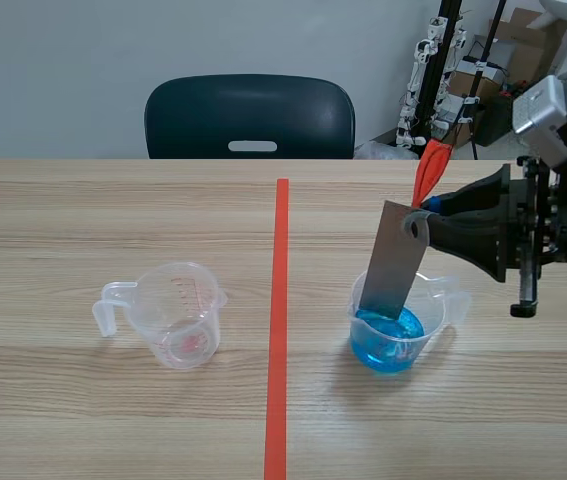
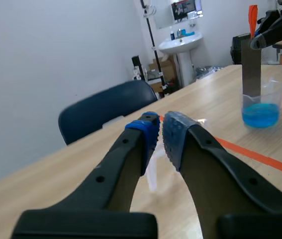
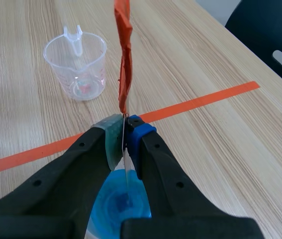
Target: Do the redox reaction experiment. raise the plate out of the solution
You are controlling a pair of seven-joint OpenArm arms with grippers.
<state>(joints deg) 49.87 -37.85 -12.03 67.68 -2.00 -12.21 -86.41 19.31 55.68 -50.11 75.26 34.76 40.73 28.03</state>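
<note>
A grey metal plate (image 1: pixel 395 262) with an orange-red tag (image 1: pixel 428 170) on its top hangs tilted in my right gripper (image 1: pixel 425 222), which is shut on its upper edge. The plate's lower end is inside a clear cup of blue solution (image 1: pixel 400 325), at about the liquid's surface. In the right wrist view the right gripper (image 3: pixel 125 130) pinches the thin plate (image 3: pixel 126 169) edge-on, with the tag (image 3: pixel 124 55) above and the blue solution (image 3: pixel 121 204) below. My left gripper (image 2: pixel 160 132) is shut on nothing, raised far from the plate (image 2: pixel 251 69) and the blue cup (image 2: pixel 261 112).
An empty clear measuring cup (image 1: pixel 176 312) stands left of the orange-red tape line (image 1: pixel 279 320); it also shows as the cup (image 3: pixel 78 67) ahead of the right gripper. A dark chair (image 1: pixel 250 118) stands behind the table's far edge. The left arm is outside the scene view.
</note>
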